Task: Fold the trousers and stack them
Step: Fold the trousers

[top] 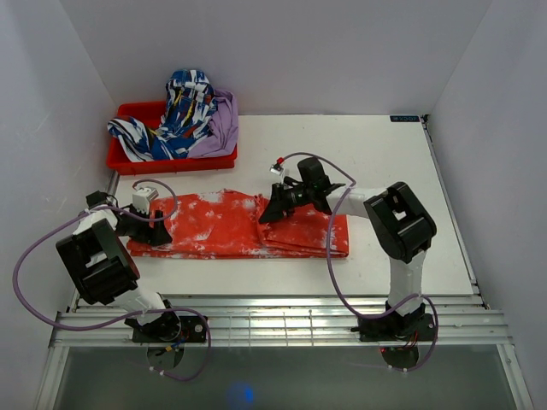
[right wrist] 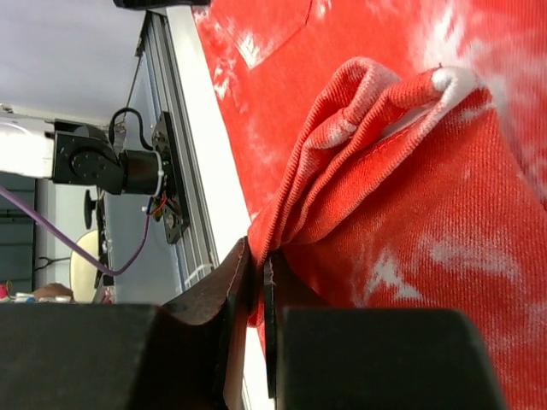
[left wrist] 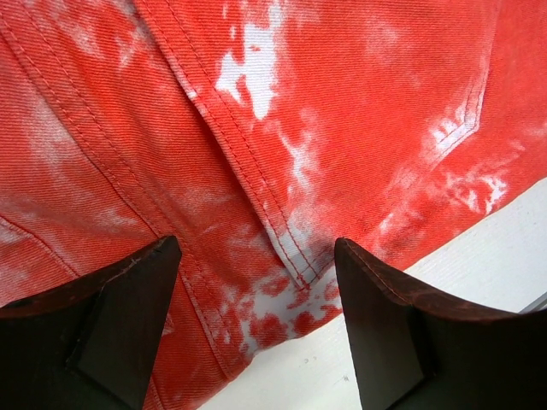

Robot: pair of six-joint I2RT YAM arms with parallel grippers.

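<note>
Top external view is showing the long orange-red tie-dyed fabric trousers point(top: 214, 231) lying flat just nearside of the red plastic bin point(top: 128, 161). The right gripper point(top: 267, 213) is pinching a raised fold, probably for folding it over. The left gripper point(top: 156, 231) is hovering wide-jawed over the end nearest that bin.

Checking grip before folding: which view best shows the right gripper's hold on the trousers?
Right wrist: up close, the right gripper pinches a bunched edge of the trousers. Top external shows it small, mid-garment. Left wrist shows only cloth under the open left gripper.
</note>
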